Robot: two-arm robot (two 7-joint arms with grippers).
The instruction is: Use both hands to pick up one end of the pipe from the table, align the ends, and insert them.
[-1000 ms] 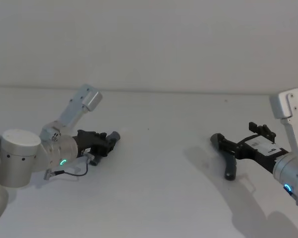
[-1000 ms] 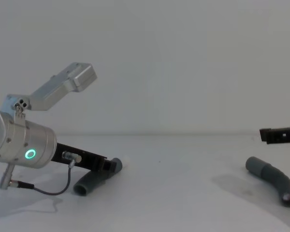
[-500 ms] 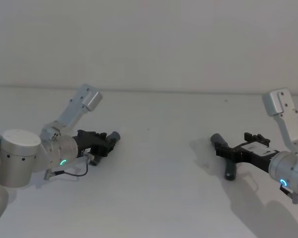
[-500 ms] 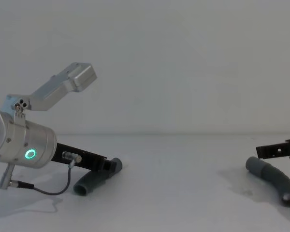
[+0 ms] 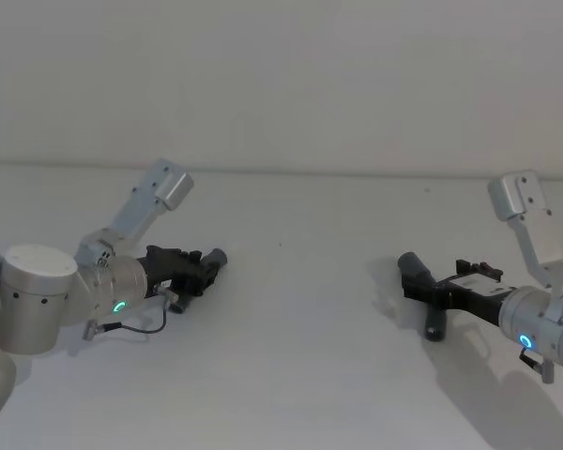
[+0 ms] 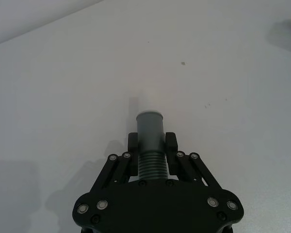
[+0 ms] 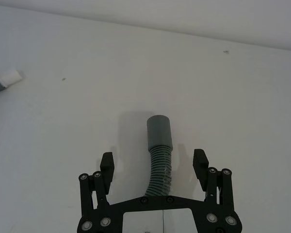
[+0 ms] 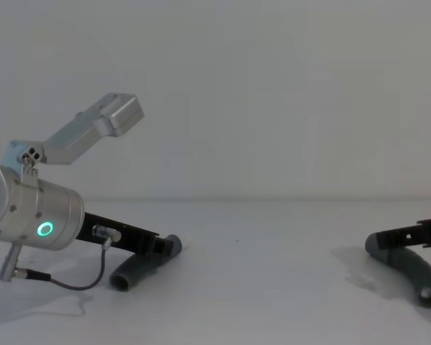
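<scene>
Two dark-grey ribbed pipe pieces lie on the white table (image 5: 300, 319). My left gripper (image 5: 195, 268) is shut on the ribbed middle of the left piece (image 8: 135, 270); its smooth cuff end (image 6: 150, 125) sticks out past the fingertips (image 6: 133, 144), and its tail rests on the table. The right piece (image 5: 432, 305) lies at the right. My right gripper (image 7: 153, 162) is open and low over it, one finger (image 7: 106, 162) on each side of the ribbed part, apart from it. The plain cuff (image 7: 159, 130) points away from the gripper.
A pale wall rises behind the table's far edge (image 5: 291, 172). The left piece's white-rimmed end (image 7: 8, 76) shows far off in the right wrist view. Bare table lies between the two arms. A thin black cable (image 8: 72, 282) hangs from the left wrist.
My right gripper has come down and slightly forward, from above the right piece to straddling it near the table. The left arm and its piece have stayed put.
</scene>
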